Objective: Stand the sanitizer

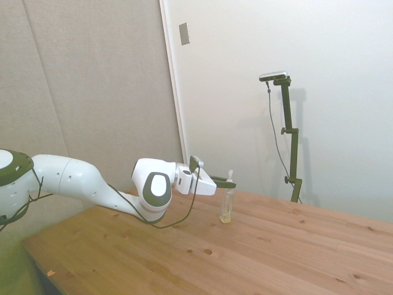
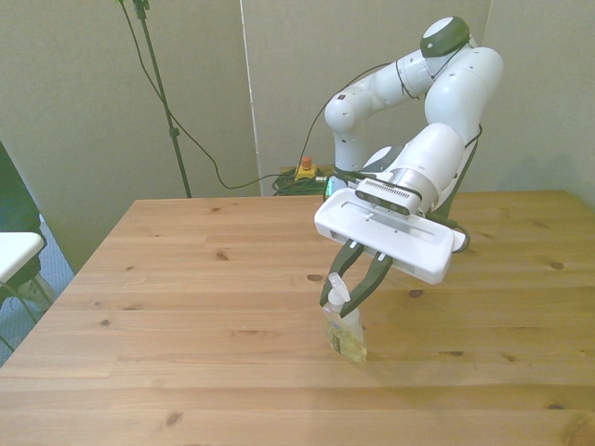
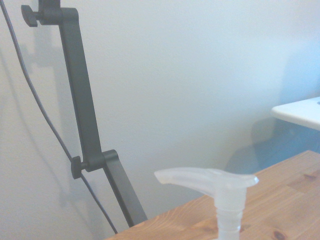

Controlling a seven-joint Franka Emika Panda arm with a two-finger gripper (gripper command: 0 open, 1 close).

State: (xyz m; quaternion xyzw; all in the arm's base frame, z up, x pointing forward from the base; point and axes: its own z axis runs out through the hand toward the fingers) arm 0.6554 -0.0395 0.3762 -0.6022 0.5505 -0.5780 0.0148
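Standing on its base on the wooden bench, the sanitizer held a little yellowish liquid at the bottom of its clear body, its white pump top up. The white arm reached across low and level from the side view's left, and the jaws were clamped on the sanitizer at its neck, just under the pump, with the dark fingers angled down and inward on either side of it. In the front view the bottle leaned slightly toward that view's left while its base met the bench, near the middle of the surface and toward the camera-side edge. The wrist view caught the translucent pump head close up, its spout level, with the bench's plank behind it and a pale wall beyond. A yellow-and-red button box sat beyond the far edge of the bench, among dark cables. A white chair stood at the front view's left.
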